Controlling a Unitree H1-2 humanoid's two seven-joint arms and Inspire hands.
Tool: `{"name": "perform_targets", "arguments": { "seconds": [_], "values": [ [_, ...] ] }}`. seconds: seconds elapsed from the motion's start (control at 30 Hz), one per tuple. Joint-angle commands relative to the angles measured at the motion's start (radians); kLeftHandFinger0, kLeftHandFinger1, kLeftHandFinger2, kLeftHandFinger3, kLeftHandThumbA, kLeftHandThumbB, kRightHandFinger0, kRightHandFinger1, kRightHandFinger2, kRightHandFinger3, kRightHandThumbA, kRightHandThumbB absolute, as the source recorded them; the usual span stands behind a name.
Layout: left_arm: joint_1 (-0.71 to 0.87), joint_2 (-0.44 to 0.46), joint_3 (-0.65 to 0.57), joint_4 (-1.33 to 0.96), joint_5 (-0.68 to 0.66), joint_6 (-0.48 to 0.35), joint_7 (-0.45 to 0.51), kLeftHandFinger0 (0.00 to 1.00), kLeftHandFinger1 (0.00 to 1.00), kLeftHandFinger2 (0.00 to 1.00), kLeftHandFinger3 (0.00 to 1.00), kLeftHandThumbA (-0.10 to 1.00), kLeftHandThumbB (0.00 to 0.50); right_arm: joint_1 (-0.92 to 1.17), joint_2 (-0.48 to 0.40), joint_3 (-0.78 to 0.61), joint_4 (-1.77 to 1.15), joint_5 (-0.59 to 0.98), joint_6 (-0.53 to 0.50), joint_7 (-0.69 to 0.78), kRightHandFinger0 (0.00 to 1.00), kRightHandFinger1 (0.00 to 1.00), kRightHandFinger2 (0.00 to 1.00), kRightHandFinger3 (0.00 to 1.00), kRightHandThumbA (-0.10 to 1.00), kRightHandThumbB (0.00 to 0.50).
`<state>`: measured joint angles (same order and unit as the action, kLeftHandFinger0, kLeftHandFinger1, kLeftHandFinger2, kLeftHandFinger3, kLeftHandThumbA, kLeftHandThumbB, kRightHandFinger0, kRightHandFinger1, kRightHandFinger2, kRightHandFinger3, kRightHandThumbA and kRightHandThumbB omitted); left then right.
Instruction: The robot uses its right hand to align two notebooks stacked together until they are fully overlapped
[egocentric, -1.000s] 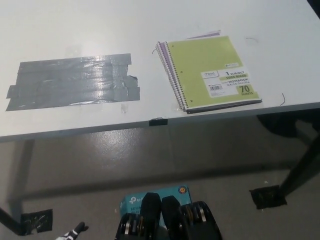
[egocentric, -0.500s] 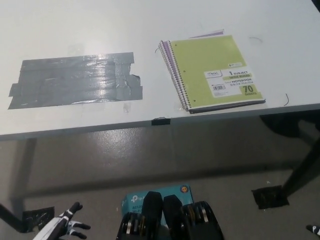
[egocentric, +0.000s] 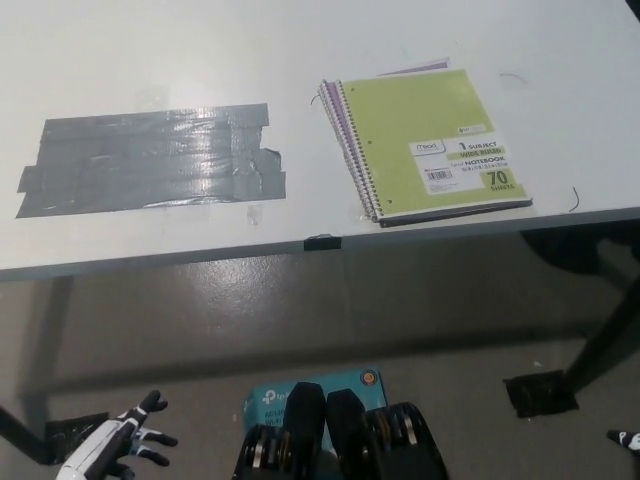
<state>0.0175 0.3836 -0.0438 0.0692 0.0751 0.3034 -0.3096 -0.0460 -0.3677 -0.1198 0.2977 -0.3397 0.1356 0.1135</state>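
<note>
A lime-green spiral notebook (egocentric: 430, 145) lies on the white table (egocentric: 300, 40), right of centre, near the front edge. Under it is a purple notebook (egocentric: 418, 69), slightly skewed, so a thin purple strip shows along the top and beside the spiral binding. My white left hand (egocentric: 112, 447) hangs low at the lower left, below table level, with fingers spread and holding nothing. Only a small tip of my black right hand (egocentric: 625, 439) shows at the bottom right edge, far from the notebooks.
A large patch of grey duct tape (egocentric: 150, 160) covers the table's left part. A small black tab (egocentric: 321, 241) sits on the front edge. On the floor below are a teal box (egocentric: 300, 392), a black tape square (egocentric: 538, 393) and a dark table leg (egocentric: 600, 340).
My left hand has risen into view at the lower left. A tip of my right hand has appeared at the bottom right. The camera shifted slightly; the notebooks have not moved.
</note>
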Motion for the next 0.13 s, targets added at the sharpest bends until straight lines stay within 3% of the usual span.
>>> {"name": "perform_targets", "arguments": {
  "seconds": [0.0,0.1],
  "values": [
    [-0.003,0.012,0.014,0.001,-0.005,-0.016,0.013,0.44,0.57,0.65,0.90,1.00,0.432,-0.016,-0.036,0.010,0.001,0.007,-0.050,-0.034,1.00,1.00,1.00,1.00,1.00,0.216],
    [-0.004,0.014,0.016,0.000,-0.004,-0.012,0.014,0.44,0.56,0.64,0.90,1.00,0.444,-0.025,-0.038,0.020,0.011,0.001,-0.050,-0.038,1.00,1.00,1.00,1.00,1.00,0.241]
  ]
}}
